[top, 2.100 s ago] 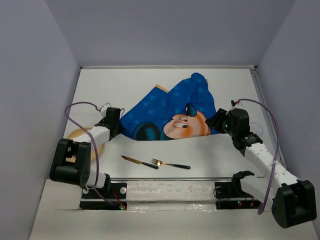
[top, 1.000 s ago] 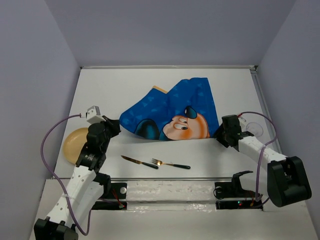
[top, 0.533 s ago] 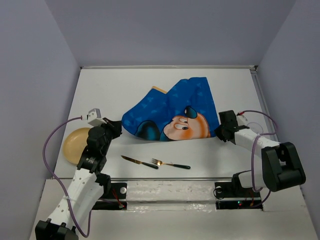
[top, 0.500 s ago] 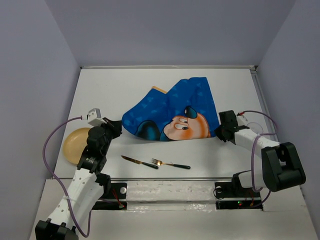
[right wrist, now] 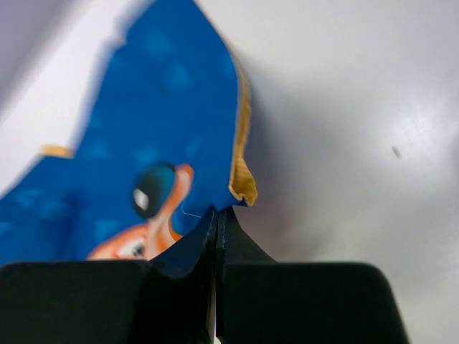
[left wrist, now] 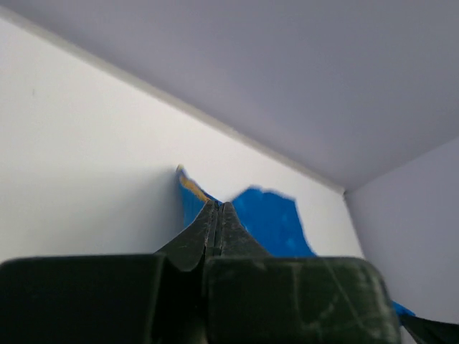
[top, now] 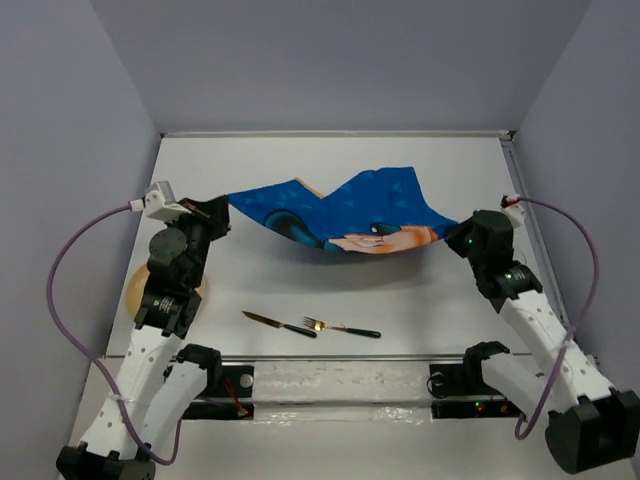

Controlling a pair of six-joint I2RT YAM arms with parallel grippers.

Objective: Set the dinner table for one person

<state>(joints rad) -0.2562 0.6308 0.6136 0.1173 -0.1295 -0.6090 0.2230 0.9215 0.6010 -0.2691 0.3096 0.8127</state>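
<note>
Top external view shows you the change. Half a second ago the blue cartoon-mouse cloth mat (top: 345, 212) lay rumpled on the plain white matte dinner table (top: 420, 300). Now its near edge hangs clear of the table, stretched between your two arms and sagging in the middle, with its shadow on the surface below. Your left gripper (top: 220, 207) has risen with one corner, and your right gripper (top: 453, 238) has drawn out to the right with the other. Both wrist views confirm the hold: the left fingers (left wrist: 195, 240) are pressed together with blue cloth pinched at their tips, and the right fingers (right wrist: 188, 251) are likewise clamped on the mat's yellow-backed edge. The dinner table spans the whole workspace beneath the arms. A tan round plate (top: 134, 292) sits at the table's left side, partly hidden by your left arm. A dark-handled knife (top: 278, 323) and fork (top: 343, 328) lie end to end near the arm bases, well apart from the cloth. For the task, this reads as the spreading step. The mat still looks partly folded, so you probably need to open it further before laying it flat, and plate and cutlery have yet to go onto it.
</note>
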